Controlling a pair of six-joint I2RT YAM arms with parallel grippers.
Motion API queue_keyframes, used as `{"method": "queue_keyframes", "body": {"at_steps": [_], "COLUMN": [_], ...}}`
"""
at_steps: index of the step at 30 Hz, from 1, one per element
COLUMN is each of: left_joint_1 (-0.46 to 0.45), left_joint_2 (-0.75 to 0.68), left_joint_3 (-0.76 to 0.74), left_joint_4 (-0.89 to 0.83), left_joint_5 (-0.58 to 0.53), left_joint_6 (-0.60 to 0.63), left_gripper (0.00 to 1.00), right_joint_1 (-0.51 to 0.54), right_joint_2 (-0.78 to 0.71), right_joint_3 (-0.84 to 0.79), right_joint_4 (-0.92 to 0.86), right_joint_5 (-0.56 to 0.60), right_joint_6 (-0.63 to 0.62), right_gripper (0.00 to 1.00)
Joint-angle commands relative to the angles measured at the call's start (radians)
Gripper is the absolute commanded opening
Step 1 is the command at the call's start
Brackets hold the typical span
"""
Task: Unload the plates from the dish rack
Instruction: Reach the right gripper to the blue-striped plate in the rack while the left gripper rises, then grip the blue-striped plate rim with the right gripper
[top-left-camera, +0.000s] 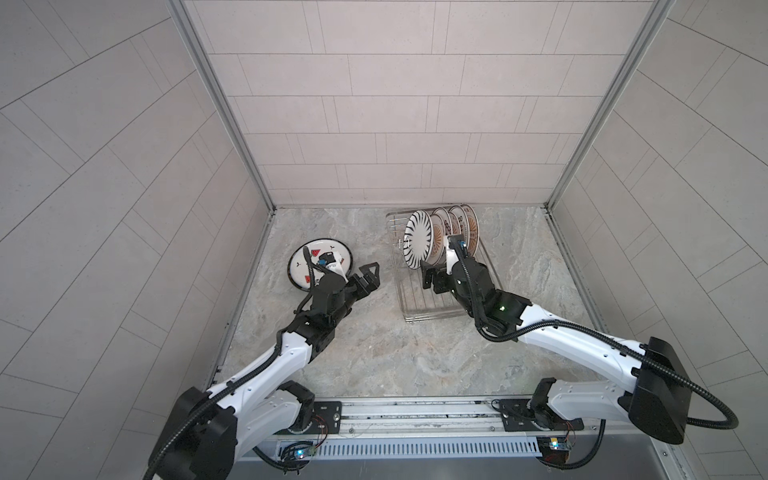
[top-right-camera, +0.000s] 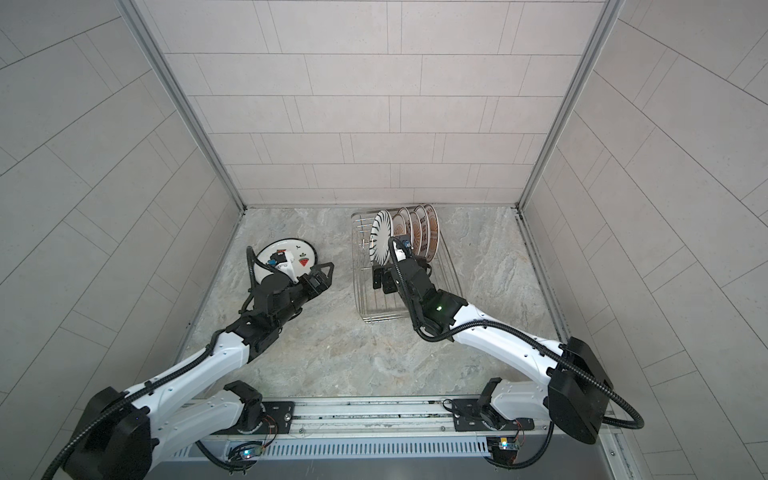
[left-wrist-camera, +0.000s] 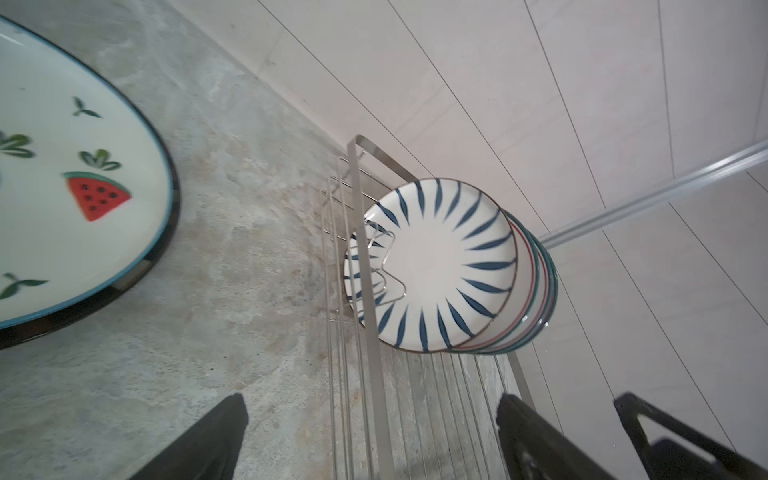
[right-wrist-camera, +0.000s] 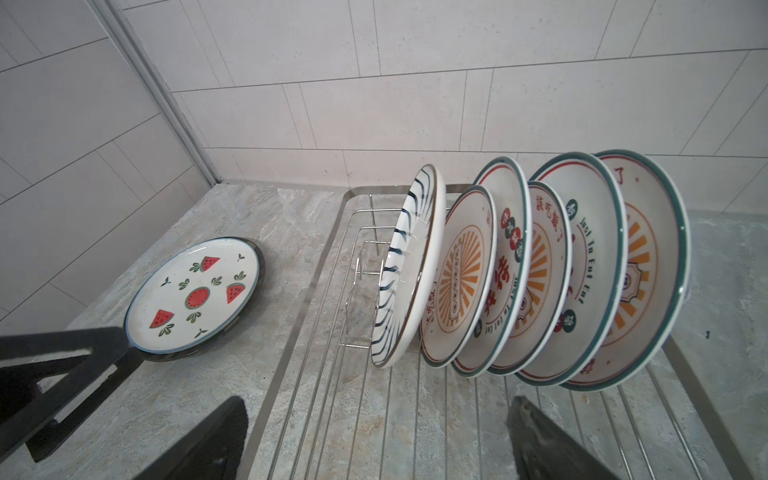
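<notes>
Found watermelon plate (top-left-camera: 300, 268) flat near table's (top-left-camera: 374, 353) left edge, bare gap to dish rack (top-left-camera: 415, 309), left gripper (top-left-camera: 375, 276) and right gripper (top-left-camera: 430, 272) spread empty; read racked plates' (right-wrist-camera: 540, 270) lettering only from right wrist.

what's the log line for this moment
left gripper: open, empty | right gripper: open, over dish rack | watermelon plate: flat on counter | striped plate and five more: upright in rack

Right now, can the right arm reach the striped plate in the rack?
Probably yes. The right gripper is open above the dish rack, with only bare wires between it and the striped plate at the row's end.
</notes>
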Motion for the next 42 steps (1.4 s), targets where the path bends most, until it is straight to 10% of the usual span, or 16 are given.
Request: {"method": "queue_keyframes", "body": {"at_steps": [1,15,42], "left_joint_1": [-0.023,-0.067,-0.105], "left_joint_2": [0.011,-0.063,-0.080], "left_joint_3": [-0.011,-0.101,-0.097], "left_joint_4": [0.184,0.359,0.289], "left_joint_5": [0.129,0.165,0.121], "left_joint_6": [0.133,0.204,0.255], "left_gripper": [1.00,1.00,1.00], "right_joint_1": [-0.029,-0.150,-0.201], "right_joint_2": [0.009,0.232,0.627], "right_joint_3": [0.043,0.285,0.665], "right_joint_4": [-0.030,-0.161,-0.350], "right_joint_5": [-0.041,-0.148,-0.017], "right_joint_6": [0.015,-0.003,0.018], "right_gripper": [1.00,0.97,0.33]}}
